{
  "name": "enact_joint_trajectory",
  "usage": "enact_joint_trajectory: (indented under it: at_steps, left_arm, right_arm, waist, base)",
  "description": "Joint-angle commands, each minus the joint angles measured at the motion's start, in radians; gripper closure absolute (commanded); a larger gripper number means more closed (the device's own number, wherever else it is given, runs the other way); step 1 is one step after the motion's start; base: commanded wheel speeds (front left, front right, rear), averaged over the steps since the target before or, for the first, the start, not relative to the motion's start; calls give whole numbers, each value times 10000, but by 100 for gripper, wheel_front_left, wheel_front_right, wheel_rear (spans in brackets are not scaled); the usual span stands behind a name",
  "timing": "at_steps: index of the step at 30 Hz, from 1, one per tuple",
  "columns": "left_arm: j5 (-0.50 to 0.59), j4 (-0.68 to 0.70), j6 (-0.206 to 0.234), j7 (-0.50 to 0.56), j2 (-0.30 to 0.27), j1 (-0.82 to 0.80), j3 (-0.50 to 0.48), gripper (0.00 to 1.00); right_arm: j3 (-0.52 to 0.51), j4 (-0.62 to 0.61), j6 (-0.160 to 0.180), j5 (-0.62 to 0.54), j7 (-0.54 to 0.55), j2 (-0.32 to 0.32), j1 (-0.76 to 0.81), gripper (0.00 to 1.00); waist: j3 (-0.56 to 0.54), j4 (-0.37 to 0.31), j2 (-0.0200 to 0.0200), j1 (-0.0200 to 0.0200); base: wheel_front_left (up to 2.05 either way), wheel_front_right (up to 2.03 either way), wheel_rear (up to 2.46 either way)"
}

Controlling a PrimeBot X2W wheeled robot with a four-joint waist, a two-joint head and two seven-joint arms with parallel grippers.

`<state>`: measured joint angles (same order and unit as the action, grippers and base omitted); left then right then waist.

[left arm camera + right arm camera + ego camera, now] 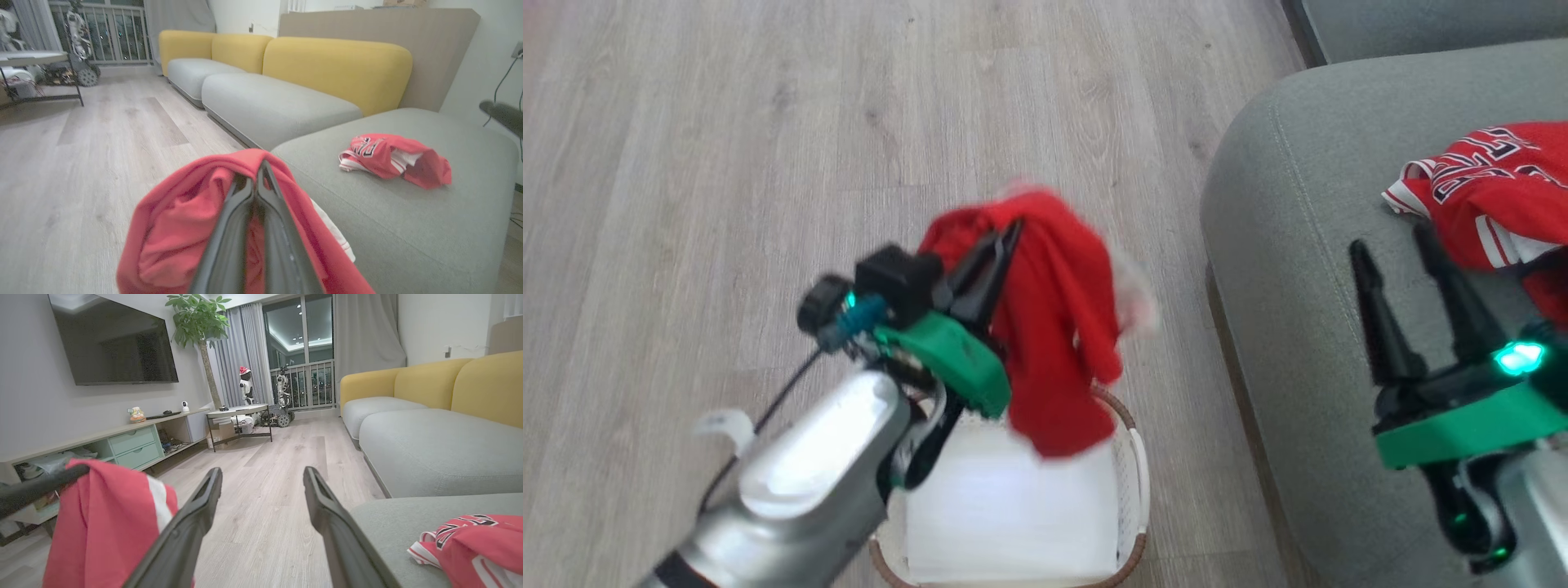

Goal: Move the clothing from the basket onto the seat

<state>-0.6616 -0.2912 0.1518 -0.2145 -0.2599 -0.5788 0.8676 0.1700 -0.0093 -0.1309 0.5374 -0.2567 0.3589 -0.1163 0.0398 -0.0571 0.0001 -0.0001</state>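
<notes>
Left gripper (1006,241) clenched on red garment (1062,343), held high above basket (1134,490), likely so it clears the rim on the way to the seat (1282,269). Right gripper (1391,242) released and empty, over seat beside jersey (1494,184) lying there.

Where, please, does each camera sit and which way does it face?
Head view: on the head, looking down at basket, seat; left pincer shut on red garment, right pincer open.
Left wrist view: along its shut fingers, over the seat toward a yellow sofa.
Right wrist view: along its open fingers toward the window.
All share the jersey on the seat.
</notes>
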Motion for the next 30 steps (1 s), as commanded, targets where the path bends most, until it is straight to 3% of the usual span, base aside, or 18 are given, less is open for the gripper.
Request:
enact_joint_trajectory:
  at_steps: [1, 7, 17, 24, 30]
  left_arm:
    - [87, 416, 60, -8, -269, -772, -479, 100]
    - [111, 1570, 396, 453, -644, -1117, -736, 100]
    - [77, 1995, 553, 650, -751, -1097, -710, 100]
    - [40, 1904, 468, 729, -629, -1107, -522, 100]
    - [-8, 1656, 252, 746, -404, -1182, -277, 100]
  right_arm:
    - [142, -261, 2, -62, -51, 108, -69, 0]
    - [593, -230, 2, -86, -51, -23, -5, 0]
    - [1311, -366, 2, -72, -51, -61, -272, 0]
    - [2907, -579, 2, -14, -51, -55, -827, 0]
    - [4337, 18, 2, -62, -51, -384, -1756, 0]
  waist:
    - [-5, 2, -1, 1]
    - [-48, -9, -1, 1]
    - [3, -71, -1, 1]
    - [-98, 19, -1, 1]
    - [-217, 154, -1, 1]
  base:
    - [0, 0, 0]
    - [0, 0, 0]
    - [0, 0, 0]
    - [0, 0, 0]
    - [0, 0, 0]
